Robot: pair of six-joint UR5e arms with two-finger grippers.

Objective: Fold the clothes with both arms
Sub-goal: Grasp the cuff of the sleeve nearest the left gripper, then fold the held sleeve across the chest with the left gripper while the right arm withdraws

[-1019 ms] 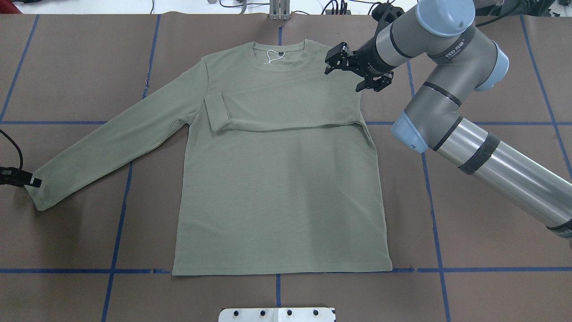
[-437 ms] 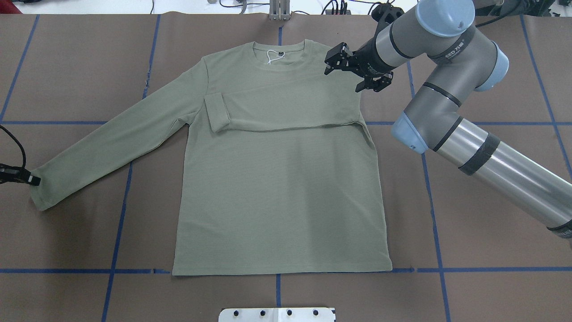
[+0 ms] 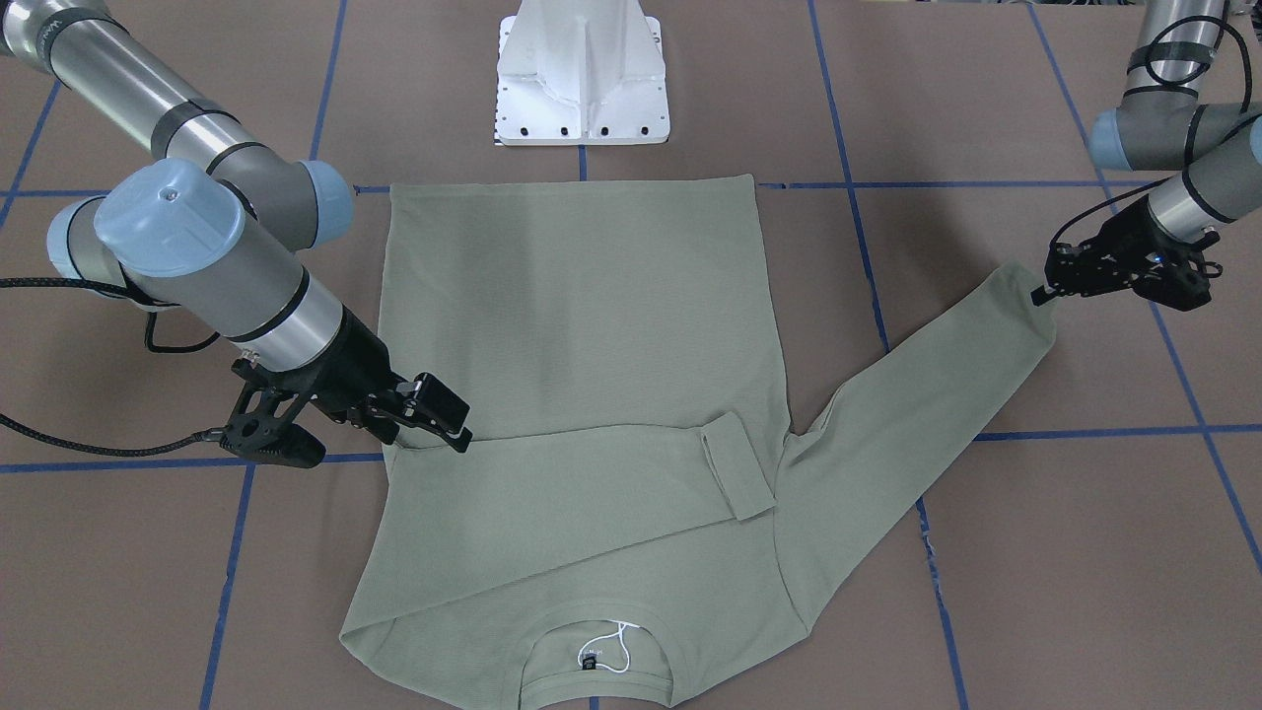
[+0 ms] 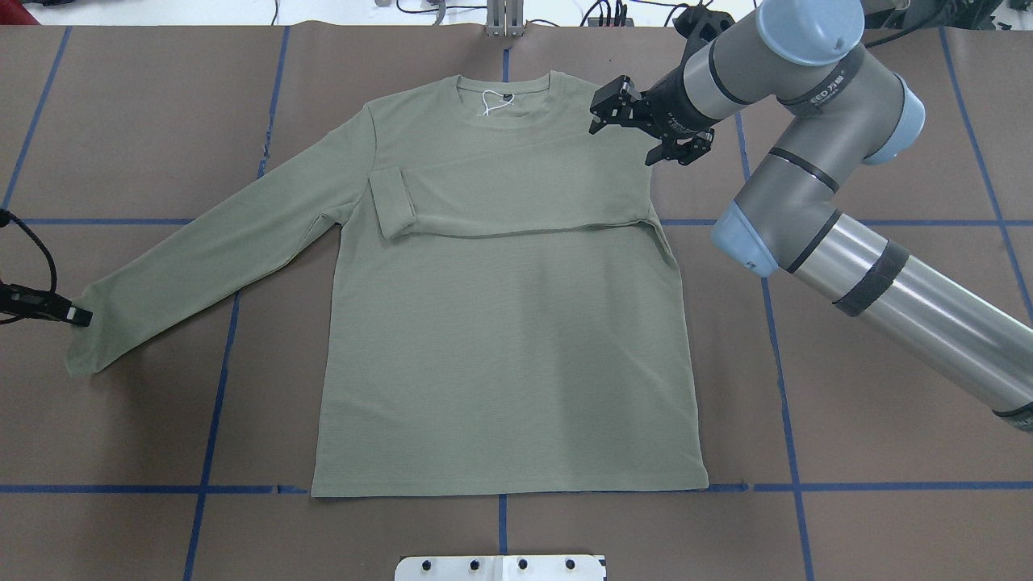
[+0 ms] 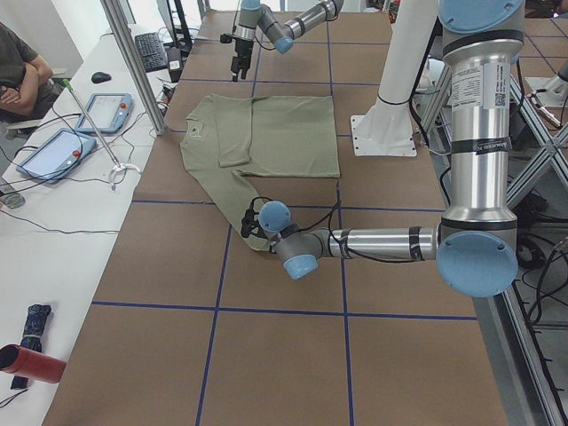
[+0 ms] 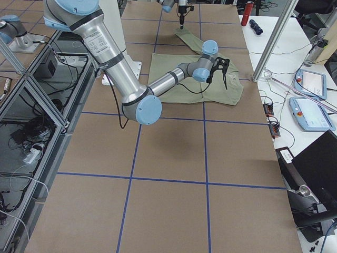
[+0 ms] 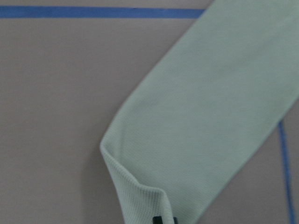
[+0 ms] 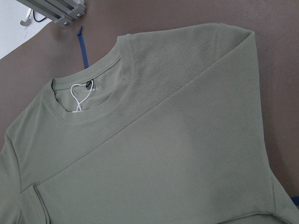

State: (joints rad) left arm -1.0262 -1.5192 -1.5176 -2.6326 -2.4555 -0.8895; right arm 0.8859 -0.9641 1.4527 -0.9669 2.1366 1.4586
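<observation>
The sage-green shirt (image 4: 500,347) lies flat, neck at the far edge, label (image 4: 499,98) showing. One sleeve is folded across the chest, its cuff (image 4: 391,202) near the other armpit. The other sleeve stretches out to the overhead view's left. My left gripper (image 4: 81,316) is shut on that sleeve's cuff, which is raised a little; the front-facing view shows it at the right (image 3: 1045,291), and the left wrist view shows the pinched cuff (image 7: 154,205). My right gripper (image 4: 604,109) is open and empty, just above the shirt's shoulder (image 3: 458,424).
The white pedestal base (image 3: 582,79) stands at the shirt's hem side. Blue tape lines (image 4: 218,379) cross the brown table cover. A metal bracket (image 4: 504,20) sits at the far edge. A side desk with tablets (image 5: 106,111) and a seated person (image 5: 18,71) lie beyond.
My left gripper has moved inward toward the shirt with the cuff in it, bunching the sleeve end. My right gripper has barely moved and is still over the shoulder.
</observation>
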